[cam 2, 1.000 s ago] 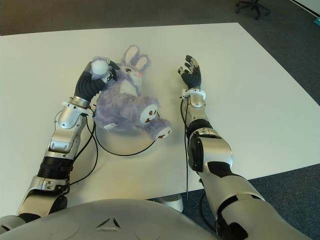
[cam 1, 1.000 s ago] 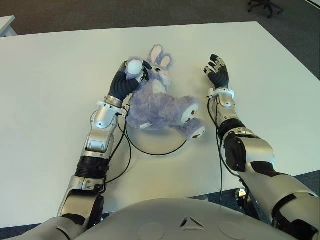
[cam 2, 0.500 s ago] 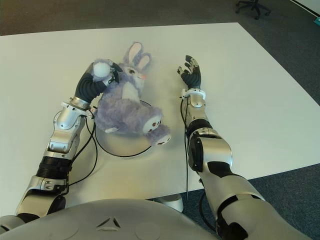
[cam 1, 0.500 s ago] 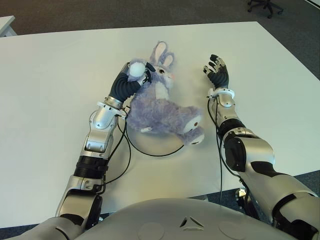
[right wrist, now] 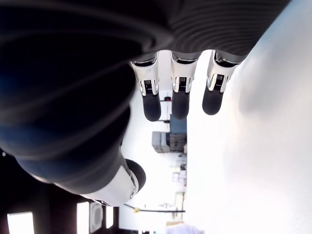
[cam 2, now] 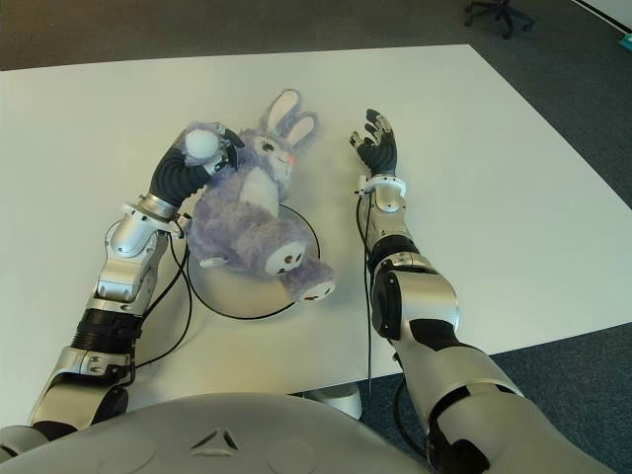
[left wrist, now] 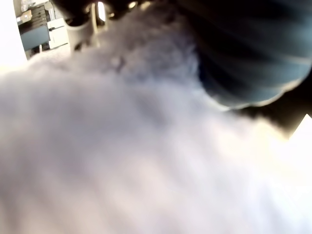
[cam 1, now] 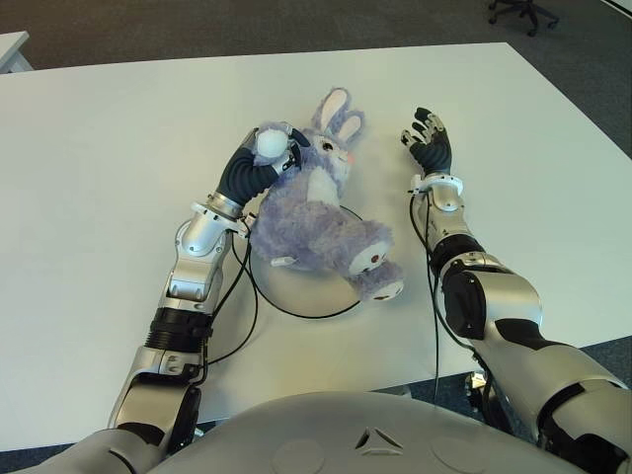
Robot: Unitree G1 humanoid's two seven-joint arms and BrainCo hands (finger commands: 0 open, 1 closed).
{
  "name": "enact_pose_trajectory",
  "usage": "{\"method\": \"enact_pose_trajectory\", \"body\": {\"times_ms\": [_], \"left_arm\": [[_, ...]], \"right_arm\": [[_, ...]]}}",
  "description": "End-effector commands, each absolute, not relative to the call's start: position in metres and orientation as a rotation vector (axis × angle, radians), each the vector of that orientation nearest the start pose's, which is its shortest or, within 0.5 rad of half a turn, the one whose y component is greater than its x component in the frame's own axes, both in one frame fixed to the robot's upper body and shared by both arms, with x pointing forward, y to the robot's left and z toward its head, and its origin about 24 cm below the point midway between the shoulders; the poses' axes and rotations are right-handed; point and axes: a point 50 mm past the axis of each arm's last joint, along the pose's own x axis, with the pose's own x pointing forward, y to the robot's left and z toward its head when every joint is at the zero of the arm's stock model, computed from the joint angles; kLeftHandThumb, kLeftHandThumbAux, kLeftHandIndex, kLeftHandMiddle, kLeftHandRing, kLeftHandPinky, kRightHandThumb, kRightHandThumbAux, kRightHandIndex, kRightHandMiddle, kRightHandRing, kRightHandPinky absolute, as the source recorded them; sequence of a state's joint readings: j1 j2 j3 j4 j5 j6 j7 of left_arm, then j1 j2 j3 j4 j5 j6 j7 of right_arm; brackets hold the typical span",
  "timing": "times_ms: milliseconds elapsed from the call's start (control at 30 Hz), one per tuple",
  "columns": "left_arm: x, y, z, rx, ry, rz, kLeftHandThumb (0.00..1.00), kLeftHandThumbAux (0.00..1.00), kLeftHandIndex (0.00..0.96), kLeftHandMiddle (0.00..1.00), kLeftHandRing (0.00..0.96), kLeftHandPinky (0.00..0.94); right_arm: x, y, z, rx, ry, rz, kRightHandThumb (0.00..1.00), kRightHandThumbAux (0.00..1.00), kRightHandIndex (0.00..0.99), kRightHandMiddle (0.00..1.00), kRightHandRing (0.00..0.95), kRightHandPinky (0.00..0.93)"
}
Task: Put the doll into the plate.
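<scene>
Observed on the large white rectangular tabletop (cam 1: pixel 118 148): a fluffy lilac plush rabbit doll (cam 1: pixel 316 212) with pink-lined ears and white soles. Held by the left hand (cam 1: pixel 265 156), fingers curled around one white-tipped paw of the doll. Doll tilted, ears pointing toward the far edge of the table, feet toward the robot. Body over the flat white round plate with a dark rim (cam 1: pixel 296 284); lower body hides most of the plate's far half. One foot past the plate's rim on the right-hand side, over bare table. Cannot tell whether the doll's weight bears on the plate or hangs from the hand.

Left wrist view filled almost wholly with lilac fur (left wrist: pixel 122 146) (lens pressed close to the doll), so no fingers legible there; grasp read from the eye views.

Right hand (cam 1: pixel 429 141) to the right of the doll, near its head but apart from it, palm raised and turned toward the doll. Fingers (right wrist: pixel 179 92) extended and spread, nothing between them and the thumb. Contact between this hand and the table not determinable.

Black cable (cam 1: pixel 247 296) looping beside the left forearm, overlapping the plate's near rim.
</scene>
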State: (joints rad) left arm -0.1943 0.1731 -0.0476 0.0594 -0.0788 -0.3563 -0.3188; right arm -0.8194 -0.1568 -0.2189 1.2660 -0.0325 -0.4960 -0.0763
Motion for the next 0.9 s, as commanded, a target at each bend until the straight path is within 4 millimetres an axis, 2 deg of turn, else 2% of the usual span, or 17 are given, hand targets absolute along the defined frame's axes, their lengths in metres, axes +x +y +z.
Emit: {"method": "enact_pose_trajectory", "body": {"times_ms": [33, 167, 367, 400, 433, 533, 667, 900], "left_arm": [[0.2747, 0.1431, 0.1039, 0.158, -0.445, -0.418, 0.699, 0.707, 0.41, 0.343, 0.339, 0.361], [0.2741, 0.1431, 0.1039, 0.142, -0.456, -0.419, 0.696, 0.71, 0.407, 0.335, 0.335, 0.364], [0.273, 0.1433, 0.1041, 0.127, -0.47, -0.426, 0.682, 0.713, 0.402, 0.322, 0.318, 0.313], [0.2728, 0.1433, 0.1042, 0.126, -0.475, -0.427, 0.421, 0.64, 0.257, 0.312, 0.308, 0.308], [0.2727, 0.1434, 0.1043, 0.126, -0.481, -0.428, 0.35, 0.623, 0.22, 0.31, 0.305, 0.306], [0.2723, 0.1436, 0.1042, 0.129, -0.491, -0.431, 0.305, 0.606, 0.202, 0.308, 0.305, 0.306], [0.2722, 0.1442, 0.1039, 0.134, -0.5, -0.435, 0.241, 0.555, 0.168, 0.289, 0.28, 0.251], [0.2718, 0.1463, 0.1031, 0.157, -0.499, -0.434, 0.201, 0.518, 0.152, 0.265, 0.243, 0.181]], "right_arm": [[0.3529, -0.177, 0.0196, -0.055, 0.112, -0.129, 0.57, 0.857, 0.148, 0.125, 0.095, 0.117], [0.3529, -0.1769, 0.0196, -0.056, 0.112, -0.13, 0.556, 0.855, 0.149, 0.126, 0.096, 0.116], [0.353, -0.1764, 0.0197, -0.053, 0.11, -0.129, 0.546, 0.857, 0.148, 0.124, 0.092, 0.11], [0.353, -0.1764, 0.0197, -0.052, 0.111, -0.129, 0.546, 0.857, 0.146, 0.122, 0.09, 0.105], [0.353, -0.1764, 0.0197, -0.051, 0.111, -0.129, 0.546, 0.857, 0.146, 0.122, 0.089, 0.104], [0.353, -0.1763, 0.0196, -0.05, 0.111, -0.128, 0.548, 0.859, 0.145, 0.121, 0.088, 0.104], [0.3531, -0.1763, 0.0198, -0.051, 0.111, -0.129, 0.548, 0.865, 0.145, 0.121, 0.089, 0.103], [0.3531, -0.1757, 0.0196, -0.053, 0.111, -0.129, 0.547, 0.861, 0.146, 0.119, 0.09, 0.106]]}}
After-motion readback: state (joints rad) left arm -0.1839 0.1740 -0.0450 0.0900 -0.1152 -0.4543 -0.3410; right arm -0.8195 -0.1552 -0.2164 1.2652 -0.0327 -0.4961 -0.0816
